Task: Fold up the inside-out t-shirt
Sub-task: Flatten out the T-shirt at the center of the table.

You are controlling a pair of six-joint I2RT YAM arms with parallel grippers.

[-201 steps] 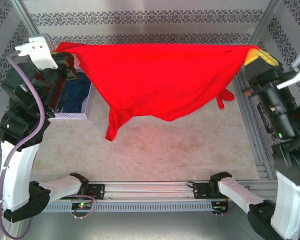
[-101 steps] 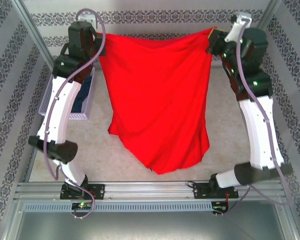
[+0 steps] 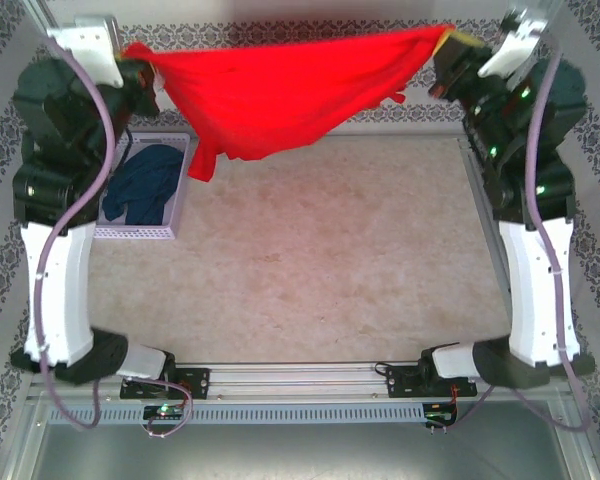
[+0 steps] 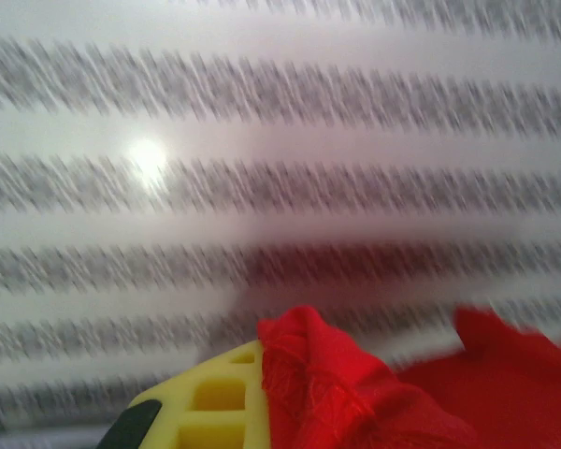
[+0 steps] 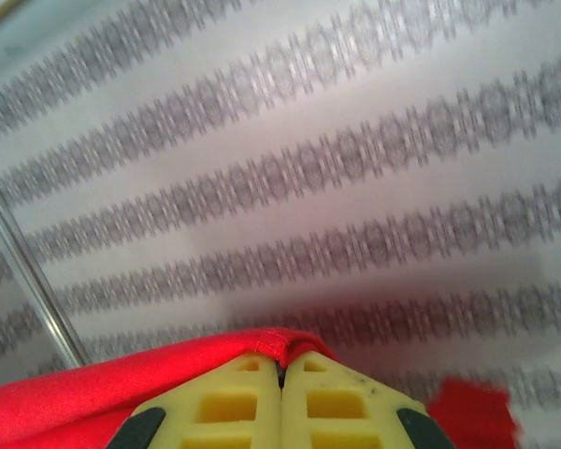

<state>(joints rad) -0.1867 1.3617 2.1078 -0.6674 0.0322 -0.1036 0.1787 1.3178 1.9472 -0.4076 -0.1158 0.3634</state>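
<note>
Both hands are up high at the far edge of the bench point(image 3: 320, 260), each clamped shut on one end of the inside-out t-shirt point(image 3: 280, 95). Left hand point(image 3: 135, 60) is far left and right hand point(image 3: 442, 48) is far right. The shirt is strung between them in the air like a hammock, sagging lowest left of centre, with a sleeve point(image 3: 202, 165) dangling on the left. Only red fabric faces the overhead camera. Right wrist view: the two yellow fingers point(image 5: 346, 407) are pressed together with the red hem pinched between their tips. Left wrist view: one yellow finger point(image 4: 210, 407) has bunched red cloth against its right side, and the other finger is hidden by fabric. A lilac basket point(image 3: 178, 200) sits on the bench at far left, below the left hand, with a navy garment point(image 3: 145, 185) inside. Striped patterned wall point(image 3: 280, 35) is behind.
</note>
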